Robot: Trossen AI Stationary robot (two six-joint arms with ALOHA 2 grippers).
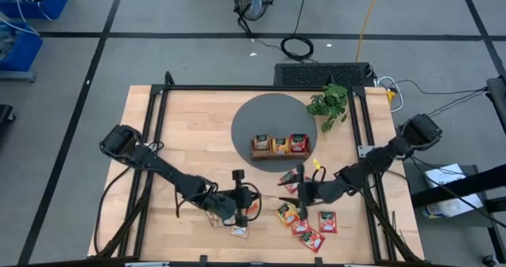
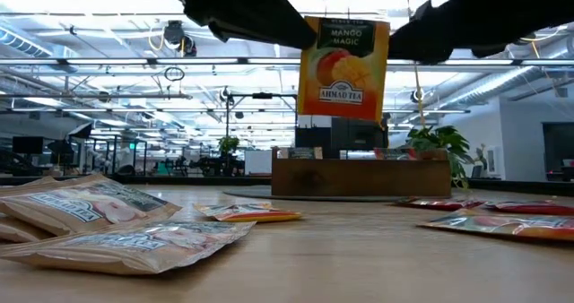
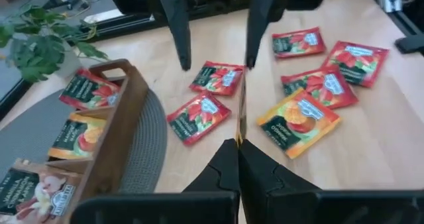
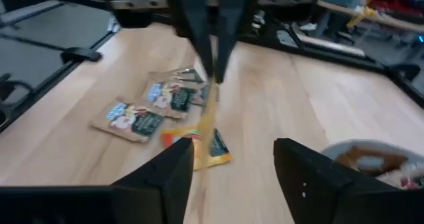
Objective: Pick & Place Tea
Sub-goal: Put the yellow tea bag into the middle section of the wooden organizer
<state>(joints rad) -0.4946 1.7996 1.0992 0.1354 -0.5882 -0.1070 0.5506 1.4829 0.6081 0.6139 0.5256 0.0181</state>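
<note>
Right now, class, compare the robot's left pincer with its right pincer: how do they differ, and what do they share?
The left pincer is shut; the right pincer is open. The left pincer grips the orange mango tea sachet, which hangs upright above the table; the right pincer holds nothing, its fingers spread close to that sachet. Shared: both are dark, two-fingered, and face each other over the table.
</note>
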